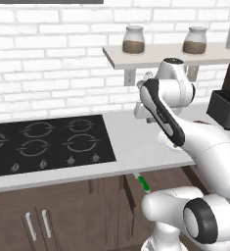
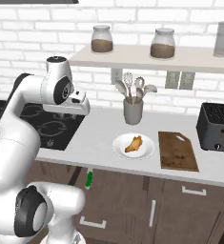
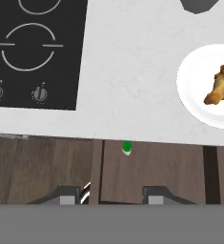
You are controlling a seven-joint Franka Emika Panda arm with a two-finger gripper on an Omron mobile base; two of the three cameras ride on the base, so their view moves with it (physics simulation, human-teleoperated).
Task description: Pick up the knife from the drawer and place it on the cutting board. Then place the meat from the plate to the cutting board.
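The knife has a bright green handle and lies in the open dark brown drawer, just under the counter's edge; it also shows as the knife and the knife. My gripper hangs high above the counter's front, looking down, open, with nothing between its fingers and well apart from the knife. The orange-brown meat lies on the round white plate, also seen as the plate. Right of the plate lies the dark cutting board, bare.
A black stove fills the counter's left. A grey utensil holder stands behind the plate, a dark toaster at the right. A shelf with jars hangs above. Cabinet doors with silver handles lie below.
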